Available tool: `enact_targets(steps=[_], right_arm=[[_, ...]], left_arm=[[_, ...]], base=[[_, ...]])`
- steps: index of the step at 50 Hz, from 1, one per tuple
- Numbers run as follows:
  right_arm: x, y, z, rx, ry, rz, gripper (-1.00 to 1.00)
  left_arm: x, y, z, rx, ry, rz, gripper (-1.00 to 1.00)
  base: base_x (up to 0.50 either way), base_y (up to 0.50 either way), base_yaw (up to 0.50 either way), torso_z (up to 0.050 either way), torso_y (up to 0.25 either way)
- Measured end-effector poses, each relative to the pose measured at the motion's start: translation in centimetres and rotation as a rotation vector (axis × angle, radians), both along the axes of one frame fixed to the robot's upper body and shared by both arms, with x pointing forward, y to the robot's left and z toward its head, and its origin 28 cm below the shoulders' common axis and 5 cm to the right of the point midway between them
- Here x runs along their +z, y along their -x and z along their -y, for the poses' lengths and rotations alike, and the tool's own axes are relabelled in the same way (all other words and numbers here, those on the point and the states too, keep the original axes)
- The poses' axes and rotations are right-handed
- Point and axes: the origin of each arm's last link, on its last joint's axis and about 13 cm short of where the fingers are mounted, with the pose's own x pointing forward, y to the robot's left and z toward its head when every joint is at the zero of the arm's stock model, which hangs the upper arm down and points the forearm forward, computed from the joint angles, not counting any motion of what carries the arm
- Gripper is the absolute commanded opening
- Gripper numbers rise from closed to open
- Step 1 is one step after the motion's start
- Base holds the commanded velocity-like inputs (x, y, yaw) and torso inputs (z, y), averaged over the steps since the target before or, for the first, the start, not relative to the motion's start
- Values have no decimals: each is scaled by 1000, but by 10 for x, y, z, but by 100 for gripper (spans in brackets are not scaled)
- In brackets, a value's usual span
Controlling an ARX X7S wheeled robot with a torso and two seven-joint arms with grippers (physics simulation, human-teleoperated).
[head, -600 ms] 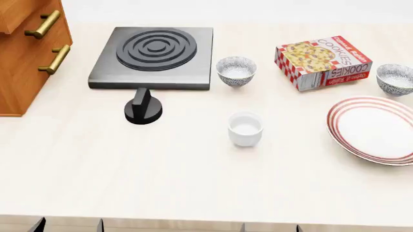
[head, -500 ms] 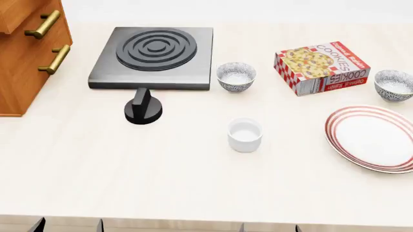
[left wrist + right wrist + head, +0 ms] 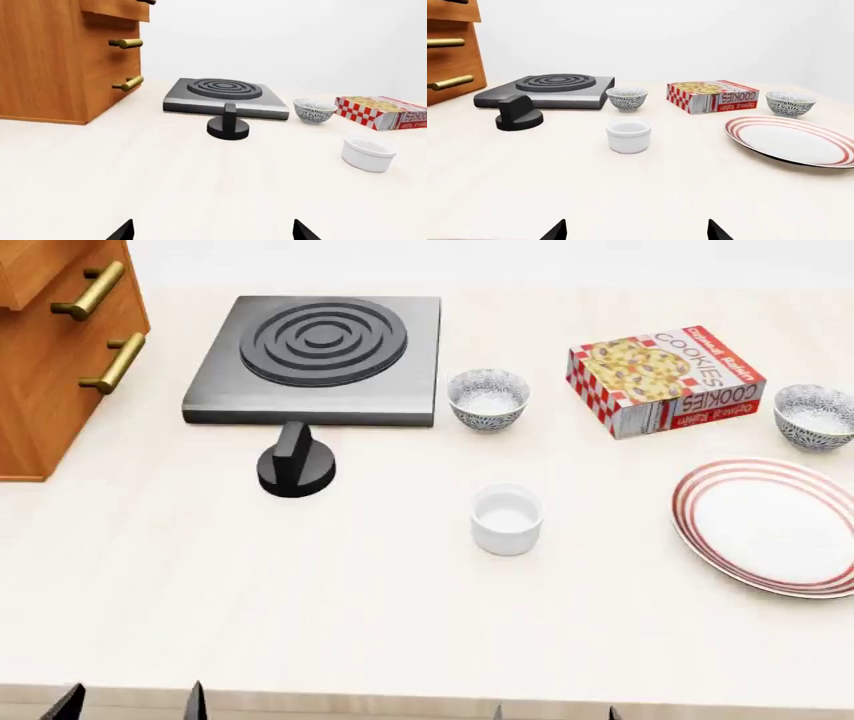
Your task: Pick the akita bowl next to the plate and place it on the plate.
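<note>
Beside the plate point(image 3: 774, 525) sits our target akita bowl point(image 3: 814, 415), untouched, since both pincers hang back open and empty, right pincer point(image 3: 636, 231) nearer.

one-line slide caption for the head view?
Speckled akita bowl sits beside red-ringed white plate, behind it; both end effectors idle.

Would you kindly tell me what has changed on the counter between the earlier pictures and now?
Early on the cookie box, the akita bowl by the plate and the plate itself shifted a little, then settled. The fingertips of the left hand edged slightly at the bottom of the head view. Nothing was grasped or released. The stove and knob stayed put, while the white cup and other bowl also shifted a little early on.
</note>
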Motion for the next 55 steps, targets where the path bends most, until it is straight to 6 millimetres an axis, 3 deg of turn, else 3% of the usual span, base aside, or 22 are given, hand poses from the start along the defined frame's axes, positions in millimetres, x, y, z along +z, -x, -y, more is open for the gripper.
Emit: enact_targets(steps=[8, 25, 39, 55], right_arm=[[21, 1, -2, 26, -42, 12, 100], [95, -4, -6, 109, -155, 86, 100], [141, -10, 0, 129, -195, 190, 100], [155, -10, 8, 123, -224, 228, 100]], left_arm=[[26, -5, -9, 28, 96, 13, 100], [67, -23, -47, 103, 212, 45, 100], [67, -37, -76, 199, 244, 68, 100], [62, -42, -86, 229, 275, 75, 100]], base=[[0, 0, 0, 0, 0], [0, 0, 0, 0, 0], [0, 0, 0, 0, 0], [0, -180, 0, 0, 0]])
